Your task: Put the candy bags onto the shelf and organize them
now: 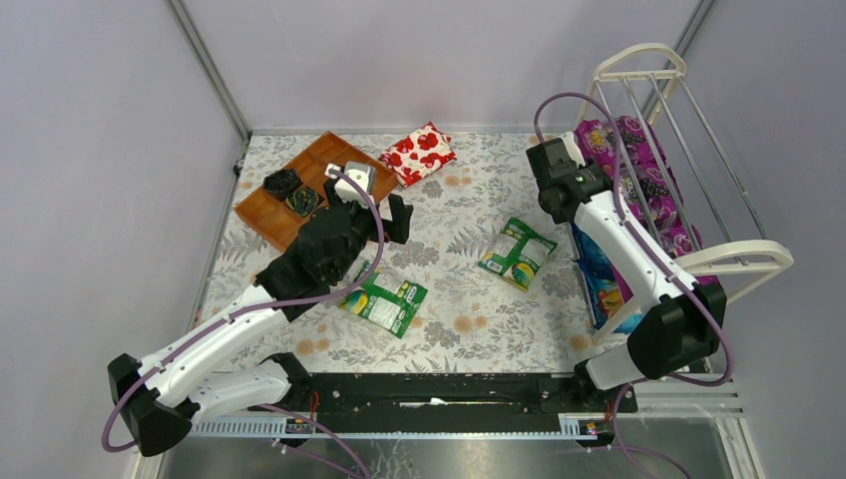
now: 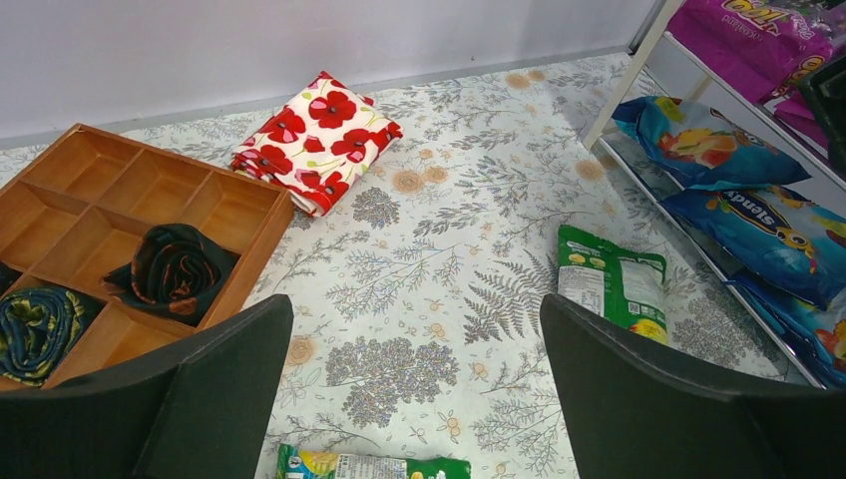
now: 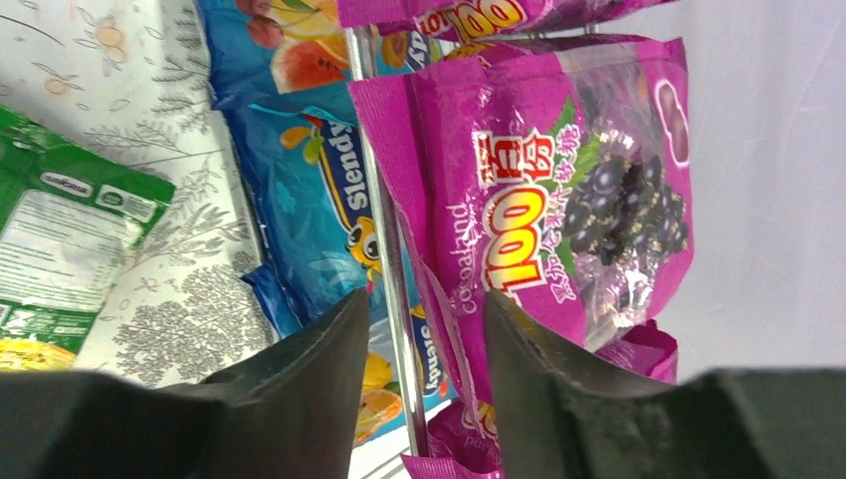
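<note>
The left fingers (image 2: 200, 399) point nearly level, spread, high up and beyond the near green bag (image 1: 394, 304); draw back, tip down, pinch its edge; the right fingers (image 3: 299, 389) sit narrowly parted by a purple bag (image 3: 569, 200), grip unclear.

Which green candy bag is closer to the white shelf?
The green bag lying alone mid-table is closer to the shelf. The other green bag lies beside the left arm, farther away.
</note>
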Controlling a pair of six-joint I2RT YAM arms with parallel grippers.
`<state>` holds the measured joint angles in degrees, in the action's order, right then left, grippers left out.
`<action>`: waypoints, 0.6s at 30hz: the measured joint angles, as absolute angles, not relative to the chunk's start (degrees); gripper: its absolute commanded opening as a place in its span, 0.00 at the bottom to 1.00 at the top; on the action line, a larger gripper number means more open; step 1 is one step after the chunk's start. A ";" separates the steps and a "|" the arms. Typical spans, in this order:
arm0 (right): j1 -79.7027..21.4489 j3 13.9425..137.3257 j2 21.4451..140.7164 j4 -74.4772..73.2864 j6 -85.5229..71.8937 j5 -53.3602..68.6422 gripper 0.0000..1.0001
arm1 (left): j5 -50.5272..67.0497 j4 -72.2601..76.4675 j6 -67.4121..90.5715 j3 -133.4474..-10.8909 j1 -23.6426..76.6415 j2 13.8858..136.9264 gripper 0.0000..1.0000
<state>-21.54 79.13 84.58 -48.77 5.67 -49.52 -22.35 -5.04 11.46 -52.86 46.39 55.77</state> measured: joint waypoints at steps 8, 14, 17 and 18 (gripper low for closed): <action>-24.10 87.18 83.83 -51.96 4.14 -39.09 0.71 | -22.33 -4.80 11.92 -52.84 46.02 56.40 0.99; -31.40 83.68 78.39 -44.42 -1.76 -21.30 0.73 | -21.45 -4.58 13.52 -52.84 44.82 57.52 0.99; -33.93 77.93 79.02 -40.25 -5.74 -14.83 0.72 | -21.21 -4.64 14.79 -52.84 44.51 58.81 0.99; -34.59 76.53 80.05 -39.38 -6.61 -13.80 0.70 | -21.21 -4.67 15.25 -52.84 44.47 59.40 0.99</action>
